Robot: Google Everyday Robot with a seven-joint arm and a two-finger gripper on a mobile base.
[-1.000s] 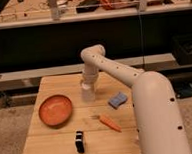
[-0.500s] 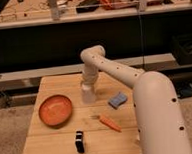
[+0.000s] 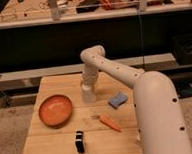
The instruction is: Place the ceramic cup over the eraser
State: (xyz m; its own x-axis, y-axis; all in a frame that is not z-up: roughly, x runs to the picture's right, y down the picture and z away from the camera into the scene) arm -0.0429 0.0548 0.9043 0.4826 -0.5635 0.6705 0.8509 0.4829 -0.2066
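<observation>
My fingers are drawn nearly together, pinching the top of the ceramic cup (image 3: 88, 94), though my wrist hides the exact contact. My gripper (image 3: 88, 85) points straight down over the middle back of the wooden table (image 3: 54, 145), at the end of my white arm (image 3: 140, 88), which reaches in from the right.

In the camera view, the cup is small, white and tapered, upright just right of the orange bowl (image 3: 55, 110). I cannot tell if its base touches the wood or sits just above it.

A blue block (image 3: 118, 100) lies to the cup's right, an orange carrot (image 3: 109, 122) in front of that, and a small dark object (image 3: 80, 141) near the front edge. I judge the dark object may be the eraser, but I am not sure.

The cup is likely stiff, light, glazed and slippery, and would chip if dropped. The rim or upper wall seems the best place to hold, squeezed gently and kept level.
</observation>
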